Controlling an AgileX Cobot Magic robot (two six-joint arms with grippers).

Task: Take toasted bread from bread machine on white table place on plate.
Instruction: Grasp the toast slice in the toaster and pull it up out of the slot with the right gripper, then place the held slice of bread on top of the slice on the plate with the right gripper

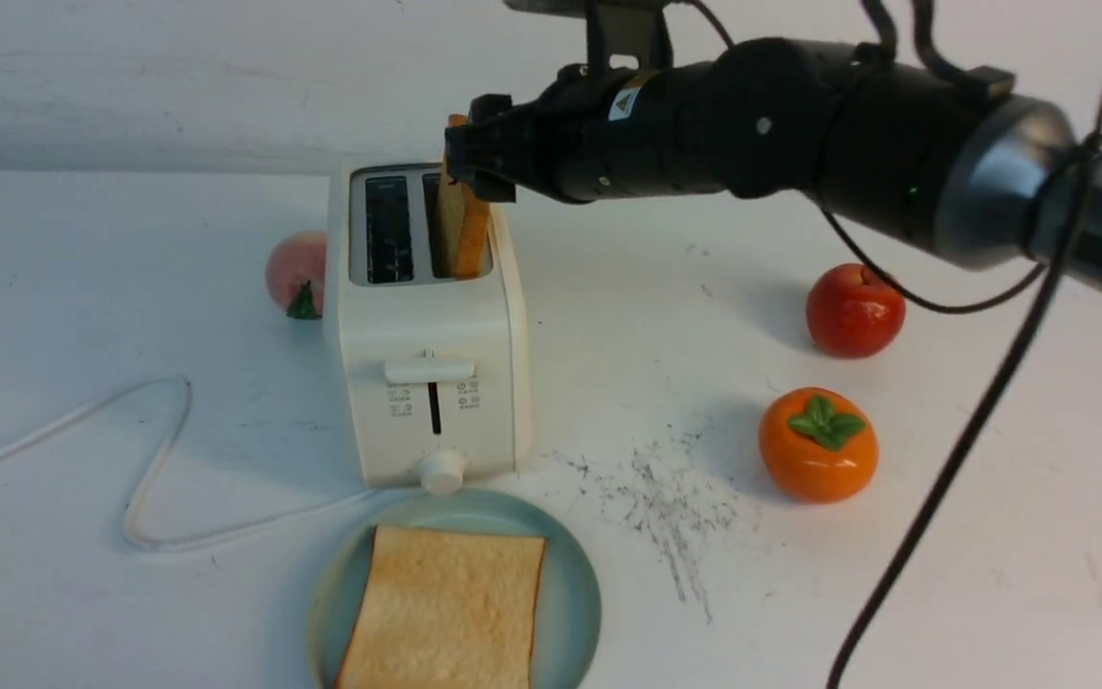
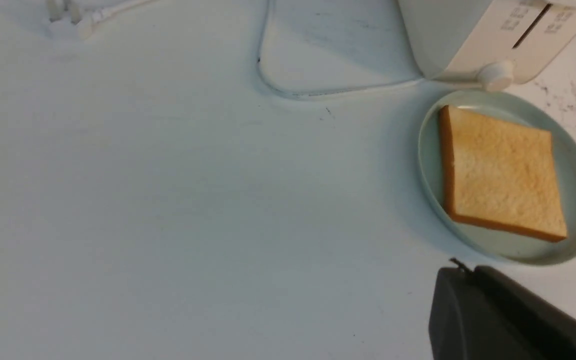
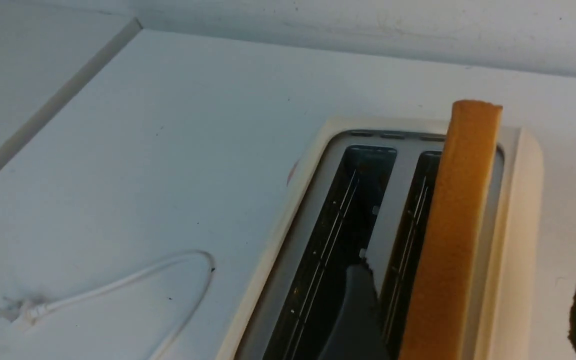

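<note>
Plate (image 1: 578,574) up front, toast slice (image 1: 446,608) flat on it | left gripper (image 2: 468,305) closed, near the plate | bread machine (image 1: 427,402) just behind, second slice (image 1: 463,234) upright in its right-hand slot | right gripper (image 1: 471,165) jaws wide, straddling that slice | step looks like the second pick: next pinch it, lift straight up

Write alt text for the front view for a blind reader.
The right gripper hovers at the top of a toast slice standing in a cream toaster. Another slice lies flat on a pale green plate in front of it, with a peach, apple and persimmon on the white table.
</note>
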